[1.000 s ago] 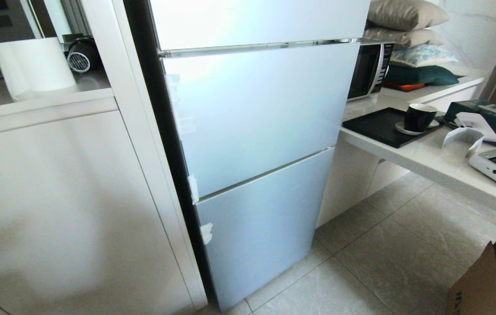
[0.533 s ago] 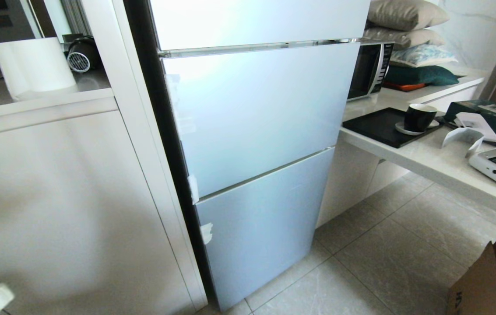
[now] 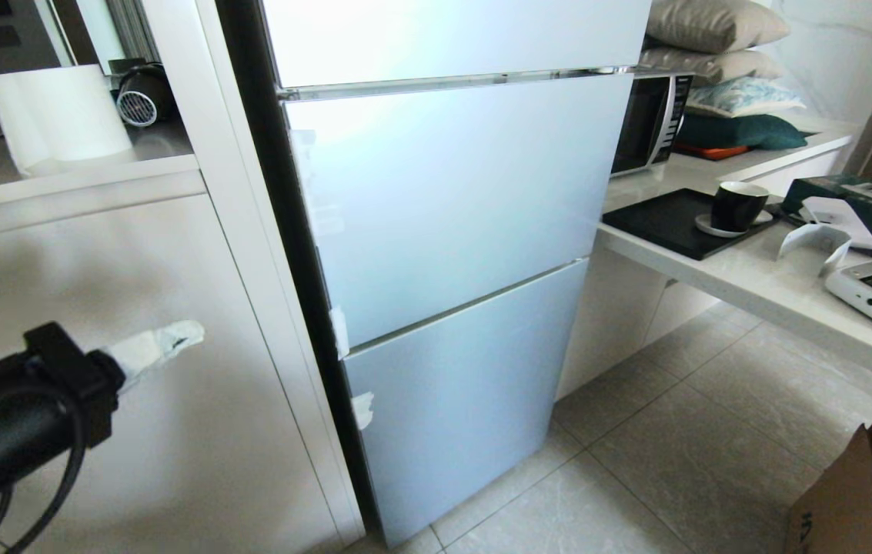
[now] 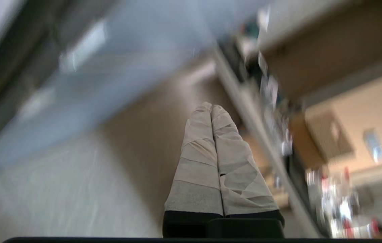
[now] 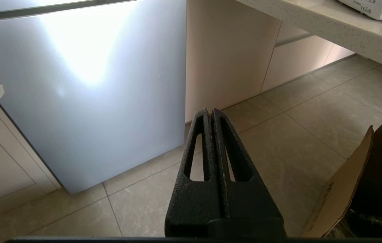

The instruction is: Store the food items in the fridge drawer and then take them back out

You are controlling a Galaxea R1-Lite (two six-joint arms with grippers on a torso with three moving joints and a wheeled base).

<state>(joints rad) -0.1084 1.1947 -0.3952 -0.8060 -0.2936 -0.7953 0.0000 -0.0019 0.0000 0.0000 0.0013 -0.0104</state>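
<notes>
Left end effector [image 3: 174,338], its taped fingers [image 4: 211,148] pressed together and holding nothing, hangs at the near left in front of a white cabinet [image 3: 97,385], pointing toward the fridge [image 3: 443,231]. Right end effector [image 5: 211,113] is also pinched closed and empty, low above the floor [image 3: 674,462] near a cardboard box [image 5: 346,189]. All fridge doors are closed; drawer and food are out of sight. Right of the fridge, a surface [image 3: 751,281] carries a tray [image 3: 666,223] and cup [image 3: 736,206].

Black left arm [image 3: 5,423] with looped cable and white-taped left pincer [image 4: 211,107]; right pincer [image 5: 211,111] black, slotted.
</notes>
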